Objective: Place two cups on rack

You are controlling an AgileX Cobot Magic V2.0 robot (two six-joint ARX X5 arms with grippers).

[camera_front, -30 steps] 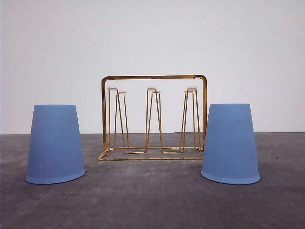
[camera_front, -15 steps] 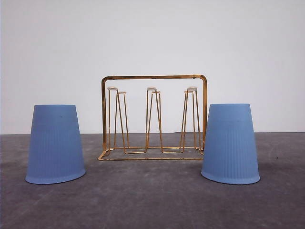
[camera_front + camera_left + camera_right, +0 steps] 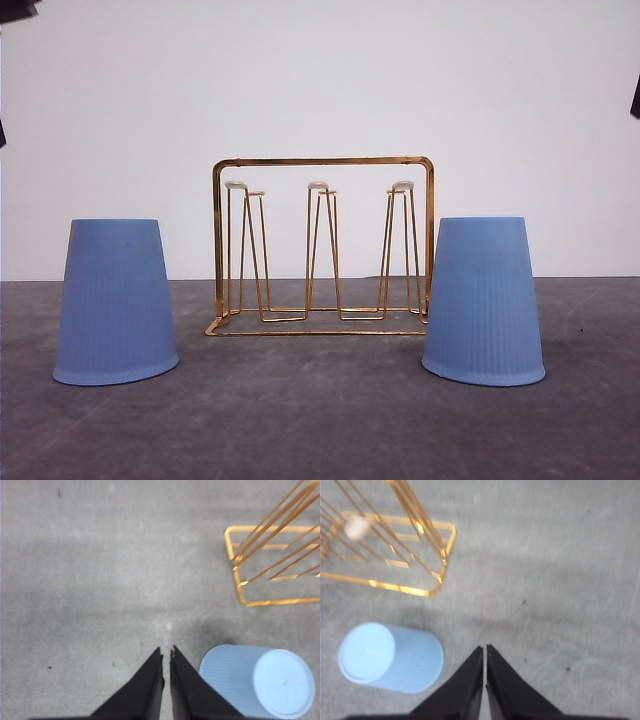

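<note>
Two light-blue ribbed cups stand upside down on the grey table, one at the left (image 3: pixel 116 302) and one at the right (image 3: pixel 484 301). Between them, a little further back, stands the gold wire rack (image 3: pixel 322 246) with three white-tipped pegs, all bare. From high above, my left gripper (image 3: pixel 166 652) looks down, shut and empty, with the left cup (image 3: pixel 260 680) beside its fingers and a corner of the rack (image 3: pixel 235 565) beyond. My right gripper (image 3: pixel 485 649) is likewise shut and empty above the table, with the right cup (image 3: pixel 390 657) beside it and the rack (image 3: pixel 437 577) beyond.
A plain white wall rises behind the grey table (image 3: pixel 320 420). Dark arm parts show at the top left corner (image 3: pixel 15 10) and at the right edge (image 3: pixel 635 100) of the front view.
Dark parts of both arms have come into the front view's top left corner and right edge. Cups and rack have not moved.
</note>
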